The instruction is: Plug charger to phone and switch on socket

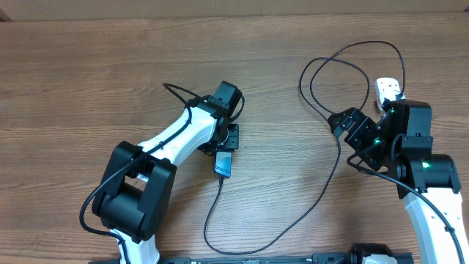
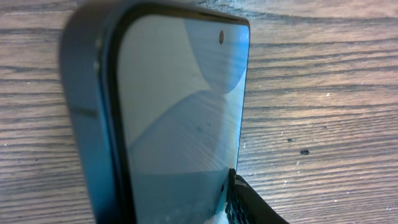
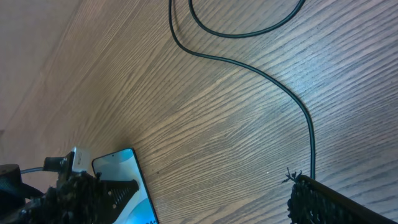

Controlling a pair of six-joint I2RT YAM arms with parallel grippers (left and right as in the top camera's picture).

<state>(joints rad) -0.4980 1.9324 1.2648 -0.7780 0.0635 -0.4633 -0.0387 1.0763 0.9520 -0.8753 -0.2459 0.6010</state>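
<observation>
The wood-grain table (image 1: 88,66) took up the whole scene. On it the left arm (image 1: 172,139) reached from the near left edge toward the middle, and the right arm (image 1: 425,169) stood at the right side.

The white socket (image 1: 388,89) lay at the far right. The right arm covered part of it, and I could not tell how its switches were set.

The phone (image 1: 223,165) sat near the middle, at the tip of the left gripper (image 1: 226,152). Close up it showed a blue-teal screen with pale wave shapes, a dark rounded rim and a small camera dot near its top edge. The gripper was clamped on it, with one finger (image 2: 249,205) pressed against the screen's edge.

The right gripper (image 3: 211,186) hung over the charger cable with its jaws spread wide and nothing between them.

The charger (image 1: 322,194), a thin black cable, met the phone's near end, curved along the near edge, then rose to the right into loose loops on the far side, by the socket. I could not tell if its tip was seated in the phone.
</observation>
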